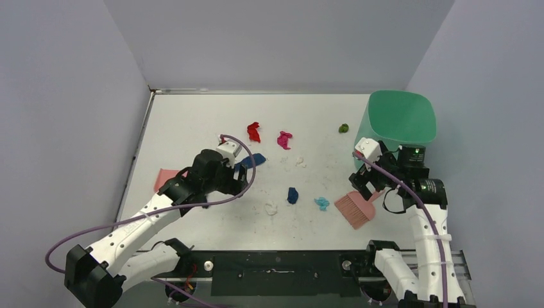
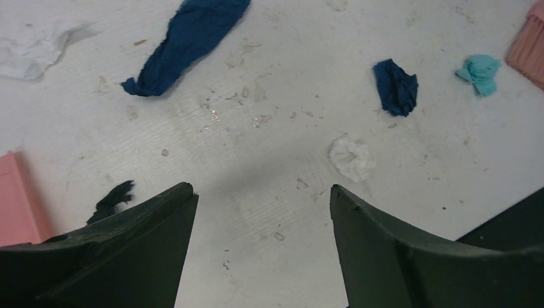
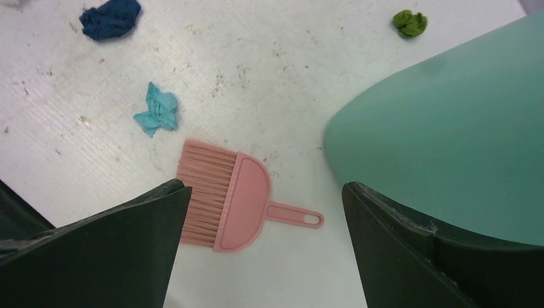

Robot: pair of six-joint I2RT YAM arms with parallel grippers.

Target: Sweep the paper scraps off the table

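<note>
Paper scraps lie on the white table (image 1: pixel 192 115): red (image 1: pixel 254 131), magenta (image 1: pixel 284 138), green (image 1: pixel 344 128), a long dark blue one (image 1: pixel 251 160), a small dark blue one (image 1: pixel 292 195), cyan (image 1: pixel 321 203) and white (image 1: pixel 271 208). My left gripper (image 2: pixel 263 192) is open and empty above bare table, near the long blue scrap (image 2: pixel 189 42) and the white scrap (image 2: pixel 351 157). My right gripper (image 3: pixel 266 189) is open and empty, hovering over the pink brush (image 3: pixel 234 202), which lies flat beside the cyan scrap (image 3: pixel 157 109).
A pink dustpan (image 1: pixel 168 178) lies at the left, partly under my left arm, and shows in the left wrist view (image 2: pixel 16 205). A green bin (image 1: pixel 401 122) stands at the right, close behind my right gripper (image 1: pixel 364 183). Walls close in three sides.
</note>
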